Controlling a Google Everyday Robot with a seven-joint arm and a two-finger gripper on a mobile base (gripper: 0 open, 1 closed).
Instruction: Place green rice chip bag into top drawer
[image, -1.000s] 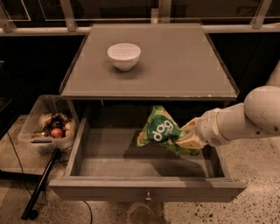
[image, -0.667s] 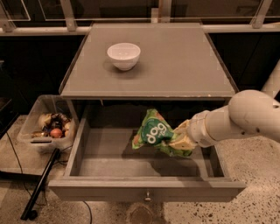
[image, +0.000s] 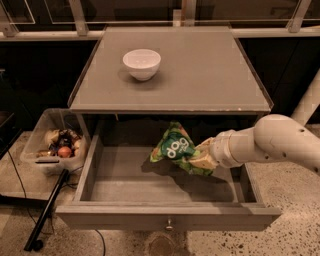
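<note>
The drawer stands pulled out wide, its floor bare, and the arm reaches in over its right wall. The tool is above the drawer's right half, clamped on the right end of the bag. The bag juts out leftward from that grip, logo up. It hangs over the middle of the drawer, tilted, with a shadow on the boards beneath it, so it looks to be off the floor rather than resting there.

I judge this the placing step: the bag is carried inside the drawer's outline but not let go. What comes next, I'd say, is a short drop toward the drawer floor and then parting the fingers, keeping the bag's raised left corner below the counter edge that overhangs the drawer's back. After that the arm needs to lift out clear of the drawer's right wall.

A bowl sits above the drawer on the counter; a bin lies left of the drawer.
</note>
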